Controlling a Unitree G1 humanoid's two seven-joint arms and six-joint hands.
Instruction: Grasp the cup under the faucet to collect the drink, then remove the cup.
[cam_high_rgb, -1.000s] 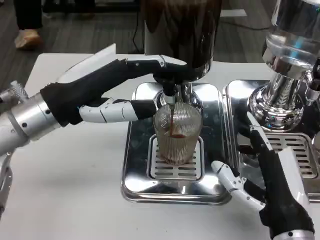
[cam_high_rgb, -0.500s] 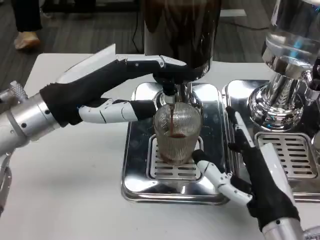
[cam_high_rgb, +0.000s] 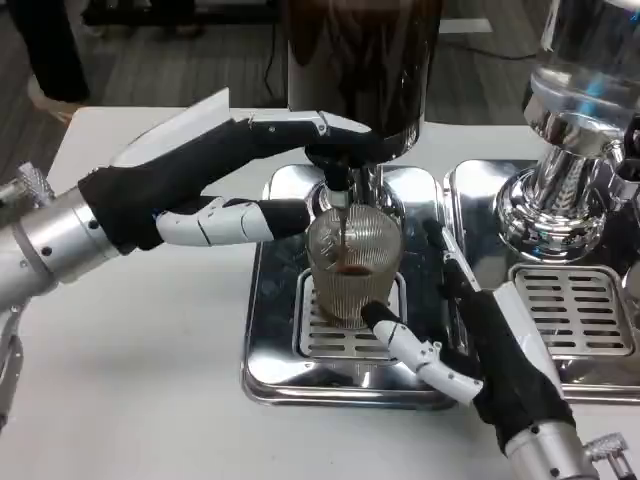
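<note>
The cup (cam_high_rgb: 351, 268) is clear ribbed plastic/glass, upright, w/ a thin dark stream running into it from the faucet (cam_high_rgb: 338, 190) above and a small pool of brown drink showing partway down inside. It stands on the slotted grate of the left drip tray (cam_high_rgb: 275, 340), directly under the faucet, below the dark drink tank (cam_high_rgb: 360, 60).

Left hand (cam_high_rgb: 215, 180) reaches in from the left: upper finger laid along the faucet lever at the tank's base, lower fingers (cam_high_rgb: 240, 220) stretched out toward the cup's upper left side, tips at or just beside its rim — cannot tell if touching. Fingers apart, nothing gripped.

Right hand (cam_high_rgb: 470, 345) comes up from lower right, spread open, holding nothing. Its thumb (cam_high_rgb: 415, 350) points at the cup's base from the right-front, tip very near the lower wall; contact unclear. Its other fingers extend up along the tray's right edge, right of the cup, near but apart.

Surface: white table (cam_high_rgb: 130, 380), w/ the chrome drip tray on it. A 2nd chrome tray (cam_high_rgb: 570, 320) w/ its own grate sits just right, carrying a shiny chrome-based dispenser (cam_high_rgb: 570, 130) w/ clear vessel. Bkgd: grey floor, dark cables, a person's foot at top left.
</note>
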